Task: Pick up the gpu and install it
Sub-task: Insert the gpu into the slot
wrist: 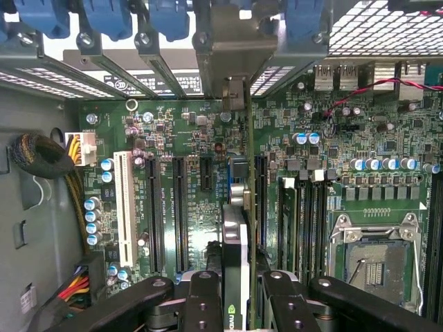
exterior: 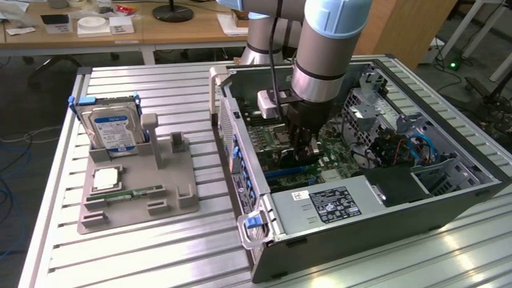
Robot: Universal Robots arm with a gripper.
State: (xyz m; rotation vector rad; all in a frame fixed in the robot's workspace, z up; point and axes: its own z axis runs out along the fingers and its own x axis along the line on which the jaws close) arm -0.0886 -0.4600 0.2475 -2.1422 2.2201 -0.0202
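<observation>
**Holding the graphics card (wrist: 236, 259) inside the computer case (exterior: 376, 231)**

Hung low in the open case with the gripper (exterior: 304, 143), at the end of the grey arm (exterior: 328, 54). Squeezed the graphics card tight between two black fingers (wrist: 205, 304), one on each flat side. Held it up on its thin edge, right over the green board (wrist: 173, 124) on the floor of the case. Lined it up with the long black slots (wrist: 178, 207), running the same way as them. Pointed its silver end (wrist: 235, 93) at the back wall, close under the blue clips (wrist: 111, 17). Could not tell whether pushed into a slot or just above one. Had the empty square chip socket (wrist: 377, 266) off to one side of the card.

Seen on the metal table (exterior: 160, 84), toward the exterior view's left and well apart from the gripper: a grey stand (exterior: 172, 201). Seen on that stand: a hard drive (exterior: 112, 129) with a blue label, standing upright at the back. Seen near the front of the stand: a small green memory stick (exterior: 128, 193), lying flat.
</observation>
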